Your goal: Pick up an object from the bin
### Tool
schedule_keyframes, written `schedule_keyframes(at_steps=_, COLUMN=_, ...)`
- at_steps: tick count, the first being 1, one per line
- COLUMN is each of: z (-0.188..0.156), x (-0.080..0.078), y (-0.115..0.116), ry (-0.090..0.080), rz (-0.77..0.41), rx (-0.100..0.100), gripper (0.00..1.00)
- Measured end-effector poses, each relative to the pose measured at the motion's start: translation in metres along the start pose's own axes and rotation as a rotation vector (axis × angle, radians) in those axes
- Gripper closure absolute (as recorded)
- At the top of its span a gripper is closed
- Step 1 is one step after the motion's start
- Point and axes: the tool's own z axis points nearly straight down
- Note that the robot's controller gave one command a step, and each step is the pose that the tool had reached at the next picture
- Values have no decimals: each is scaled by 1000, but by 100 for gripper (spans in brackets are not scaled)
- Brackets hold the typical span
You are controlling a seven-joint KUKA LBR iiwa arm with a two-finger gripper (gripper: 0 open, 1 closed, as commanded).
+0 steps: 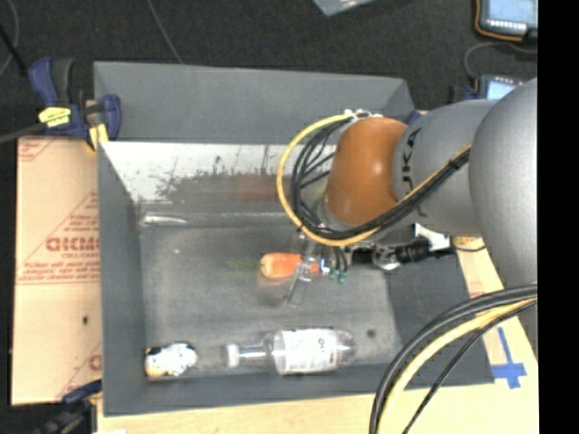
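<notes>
camera view: fingers (pixel 298 283) seen right at an orange carrot-shaped thing (pixel 279 264), mid-bin (pixel 181 174)
the orange thing's right end is met by the arm's tip, but open or shut can't be told. a clear bottle (pixel 303 351) and a small white lump (pixel 172 360) are laid along the view's bottom wall.

Dim light, pale glare on back wall of bin (pixel 181 172) — soft shadows

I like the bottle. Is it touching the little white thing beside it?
Apart. The camera view shows bare bin floor between the bottle and the white thing.
</notes>
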Motion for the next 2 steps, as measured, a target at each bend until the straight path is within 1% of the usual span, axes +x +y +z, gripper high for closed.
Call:
schedule_keyframes(at_steps=1, z=13, x=16, y=36, ry=4, rz=370, rx=1, gripper=100)
schedule_keyframes(at_steps=2, z=13, x=16, y=36, ry=4, rz=370, rx=1, gripper=100)
